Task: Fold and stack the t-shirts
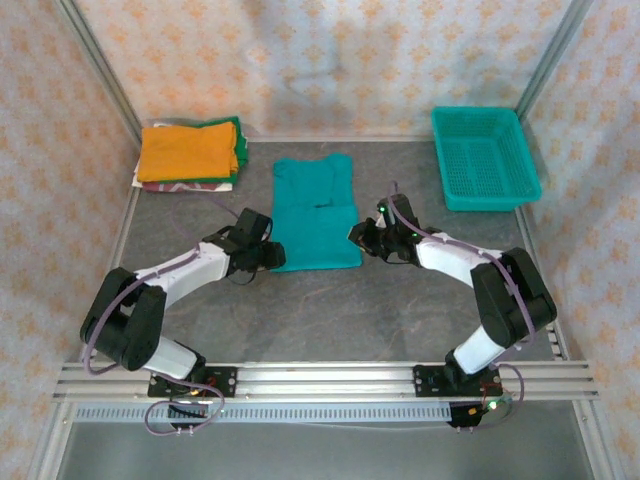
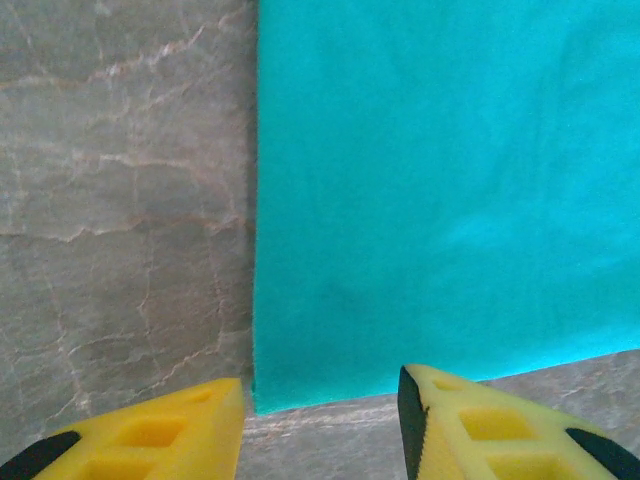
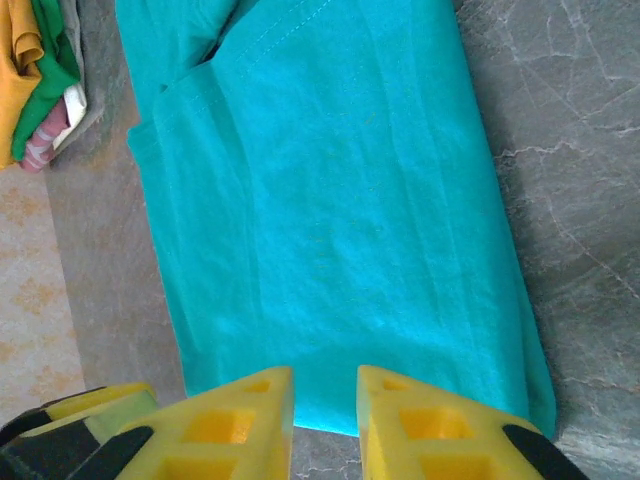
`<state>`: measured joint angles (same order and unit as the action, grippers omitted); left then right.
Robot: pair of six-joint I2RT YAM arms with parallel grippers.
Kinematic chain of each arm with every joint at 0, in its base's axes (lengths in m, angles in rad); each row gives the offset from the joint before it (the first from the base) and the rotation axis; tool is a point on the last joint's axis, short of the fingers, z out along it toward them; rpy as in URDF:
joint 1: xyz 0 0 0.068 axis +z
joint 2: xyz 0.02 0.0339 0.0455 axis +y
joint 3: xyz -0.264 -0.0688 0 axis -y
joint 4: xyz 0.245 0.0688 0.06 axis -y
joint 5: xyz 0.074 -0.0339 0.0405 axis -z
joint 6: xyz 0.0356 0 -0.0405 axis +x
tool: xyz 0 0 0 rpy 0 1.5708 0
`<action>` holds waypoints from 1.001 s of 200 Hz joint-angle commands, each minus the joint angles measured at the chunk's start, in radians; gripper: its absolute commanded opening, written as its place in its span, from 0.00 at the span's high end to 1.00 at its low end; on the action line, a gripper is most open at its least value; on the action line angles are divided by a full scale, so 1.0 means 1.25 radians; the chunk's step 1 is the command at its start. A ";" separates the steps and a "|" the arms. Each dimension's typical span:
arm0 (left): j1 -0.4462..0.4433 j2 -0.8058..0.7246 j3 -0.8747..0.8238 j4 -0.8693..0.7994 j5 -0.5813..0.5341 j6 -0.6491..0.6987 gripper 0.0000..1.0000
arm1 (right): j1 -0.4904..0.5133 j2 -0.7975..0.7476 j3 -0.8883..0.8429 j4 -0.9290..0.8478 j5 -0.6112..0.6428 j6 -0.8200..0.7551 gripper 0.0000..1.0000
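Corners of teal t-shirt [image 1: 315,215] lie beside left gripper [image 2: 320,390] and right gripper [image 3: 325,380] (both parted, empty).

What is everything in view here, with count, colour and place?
teal t-shirt: one, teal, table centre, flat, sides folded in.
folded t-shirts: one stack, orange over green over patterned, far left corner.
mesh basket: one, teal, far right corner.
table: one, grey marbled.
rail: one, silver, near edge, bearing both arm bases.
left arm: one, white and black, left of the teal t-shirt, yellow jaws apart at its near left corner.
right arm: one, white and black, right of it, yellow jaws slightly apart by its edge.
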<state>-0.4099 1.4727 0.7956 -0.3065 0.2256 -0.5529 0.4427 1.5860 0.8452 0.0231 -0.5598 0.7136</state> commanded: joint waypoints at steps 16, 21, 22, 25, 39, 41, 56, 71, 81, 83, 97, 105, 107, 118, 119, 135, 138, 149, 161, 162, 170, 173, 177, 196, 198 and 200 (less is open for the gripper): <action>0.010 0.033 0.002 -0.014 -0.028 0.001 0.55 | 0.007 -0.001 -0.008 0.008 0.031 -0.019 0.74; 0.010 0.038 0.005 -0.014 -0.027 0.003 0.55 | 0.007 -0.002 -0.009 0.007 0.033 -0.020 0.73; 0.010 0.039 0.006 -0.014 -0.027 0.003 0.55 | 0.007 -0.002 -0.010 0.007 0.034 -0.020 0.73; 0.011 0.042 0.006 -0.013 -0.026 0.004 0.55 | 0.007 -0.001 -0.011 0.007 0.034 -0.020 0.73; 0.011 0.056 0.005 -0.002 -0.025 0.006 0.55 | 0.007 0.000 -0.013 0.015 0.032 -0.019 0.73; 0.010 0.058 0.004 0.000 -0.024 0.006 0.55 | 0.007 0.000 -0.013 0.015 0.032 -0.019 0.73; 0.010 0.075 0.002 0.008 -0.020 0.005 0.56 | 0.007 0.003 -0.012 0.017 0.033 -0.020 0.72; 0.009 0.090 -0.002 0.024 -0.015 0.007 0.56 | 0.007 0.007 -0.013 0.021 0.029 -0.021 0.72; 0.009 0.100 0.000 0.037 -0.007 0.010 0.58 | 0.007 0.012 -0.015 0.027 0.027 -0.020 0.72; 0.009 0.101 0.001 0.038 -0.004 0.010 0.58 | 0.007 0.012 -0.016 0.027 0.026 -0.020 0.72; 0.008 0.114 0.011 0.044 0.001 0.010 0.59 | 0.008 0.020 -0.021 0.035 0.020 -0.019 0.72; 0.008 0.121 0.017 0.043 0.000 0.010 0.60 | 0.008 0.021 -0.026 0.039 0.017 -0.018 0.72; 0.008 0.122 0.018 0.043 0.000 0.010 0.60 | 0.008 0.022 -0.027 0.040 0.018 -0.017 0.72; 0.008 0.127 0.024 0.045 0.001 0.010 0.62 | 0.008 0.019 -0.038 0.046 0.019 -0.014 0.72; 0.008 0.127 0.024 0.045 0.002 0.010 0.62 | 0.008 0.018 -0.038 0.046 0.019 -0.014 0.72; 0.006 0.129 0.030 0.048 0.007 0.010 0.64 | 0.008 0.012 -0.052 0.051 0.021 -0.011 0.72; 0.006 0.130 0.031 0.048 0.008 0.010 0.64 | 0.008 0.011 -0.055 0.051 0.022 -0.011 0.72; 0.004 0.129 0.035 0.047 0.009 0.010 0.66 | 0.008 0.007 -0.062 0.050 0.024 -0.011 0.72; 0.003 0.127 0.039 0.045 0.012 0.010 0.67 | 0.008 0.005 -0.070 0.050 0.024 -0.009 0.72; 0.004 0.127 0.040 0.045 0.011 0.010 0.68 | 0.008 0.005 -0.070 0.050 0.024 -0.009 0.72; 0.001 0.126 0.042 0.043 0.010 0.028 0.70 | 0.008 0.003 -0.076 0.051 0.024 -0.009 0.72; 0.001 0.125 0.043 0.042 0.010 0.032 0.70 | 0.008 0.004 -0.076 0.050 0.024 -0.008 0.72; 0.001 0.124 0.043 0.042 0.008 0.031 0.71 | 0.008 0.002 -0.080 0.050 0.024 -0.007 0.72; 0.001 0.117 0.046 0.041 0.007 0.035 0.76 | 0.008 -0.010 -0.098 0.053 0.028 -0.003 0.72; 0.001 0.117 0.046 0.041 0.005 0.035 0.77 | 0.008 -0.012 -0.100 0.055 0.028 -0.003 0.72; 0.001 0.117 0.045 0.040 0.005 0.035 0.79 | 0.008 -0.014 -0.102 0.054 0.029 -0.001 0.72</action>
<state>-0.4034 1.6001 0.8196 -0.3264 0.2176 -0.5323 0.4465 1.6016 0.7506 0.0628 -0.5453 0.7067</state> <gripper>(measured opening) 0.253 0.276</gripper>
